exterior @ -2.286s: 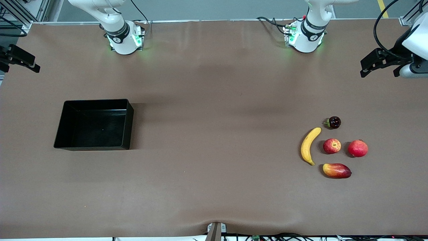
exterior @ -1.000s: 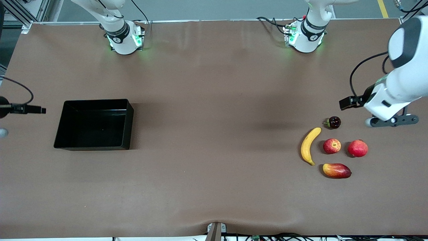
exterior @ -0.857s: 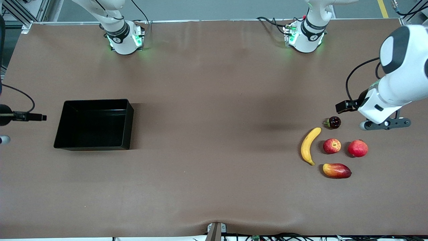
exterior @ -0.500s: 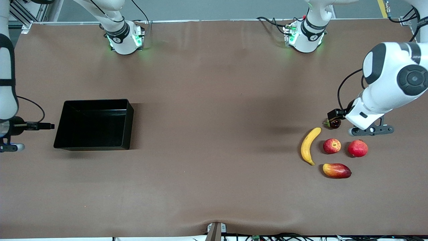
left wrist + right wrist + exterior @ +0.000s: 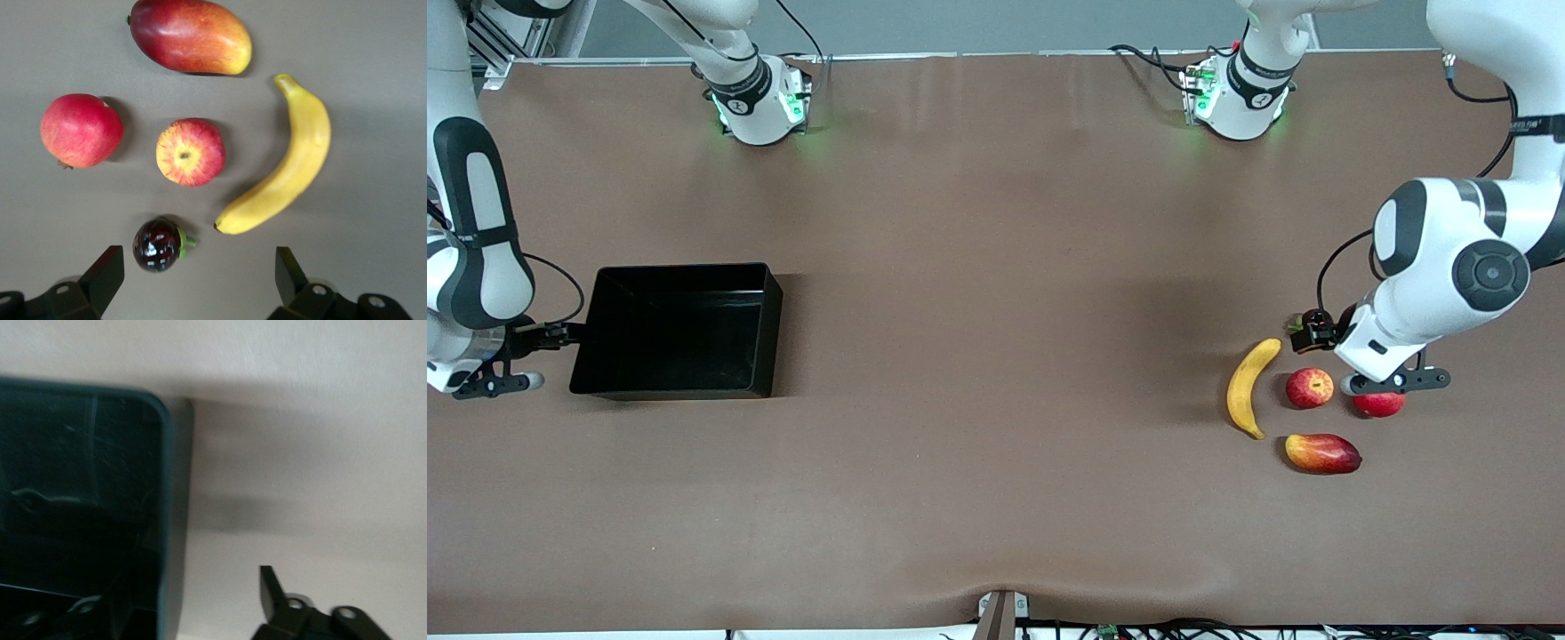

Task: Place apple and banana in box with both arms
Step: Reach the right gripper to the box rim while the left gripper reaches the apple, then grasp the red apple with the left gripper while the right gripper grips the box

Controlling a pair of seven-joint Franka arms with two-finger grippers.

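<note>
The yellow banana and the small red apple lie side by side on the table toward the left arm's end. My left gripper hangs open over a small dark fruit just beside them, holding nothing. The black box stands toward the right arm's end. My right gripper is at the box's end wall, open. One of its fingers is outside the wall and the other shows dimly over the box's inside.
A uniformly red round fruit lies beside the apple, partly under the left wrist. A red-yellow mango lies nearer to the front camera than the apple. Brown table lies between the box and the fruits.
The left arm has swung in and come down over the fruits, now covering the dark fruit. The right arm has moved in to the box's end wall.
</note>
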